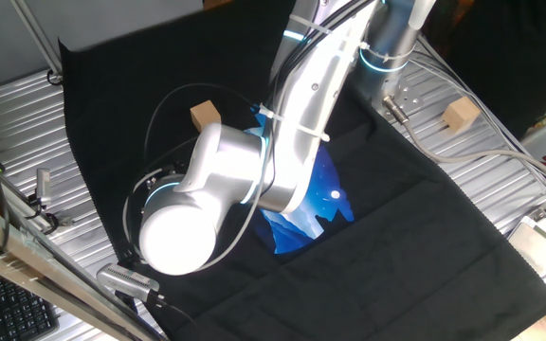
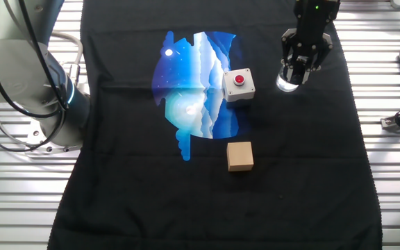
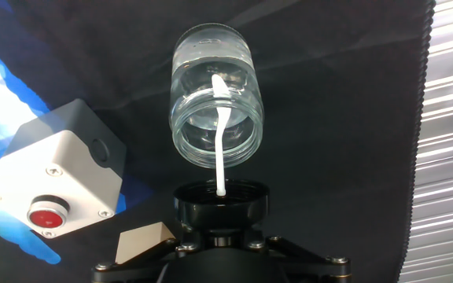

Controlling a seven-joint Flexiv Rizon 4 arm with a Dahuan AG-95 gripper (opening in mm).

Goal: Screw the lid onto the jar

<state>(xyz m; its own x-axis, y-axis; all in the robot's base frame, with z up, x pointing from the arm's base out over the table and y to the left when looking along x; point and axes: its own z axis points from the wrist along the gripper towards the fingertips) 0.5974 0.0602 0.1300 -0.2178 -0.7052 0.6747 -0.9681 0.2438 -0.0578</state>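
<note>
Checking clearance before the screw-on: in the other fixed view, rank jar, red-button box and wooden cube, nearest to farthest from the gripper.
1. jar: right under the gripper.
2. red-button box: beside it, toward the blue print.
3. wooden cube: farthest, nearer the cloth's front edge.

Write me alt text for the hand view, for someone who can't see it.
A small clear glass jar stands open on black cloth, directly ahead of the gripper, which holds a round black screw lid with a white strip rising from it. A white box with a red button and a tan wooden cube sit to the left.
</note>
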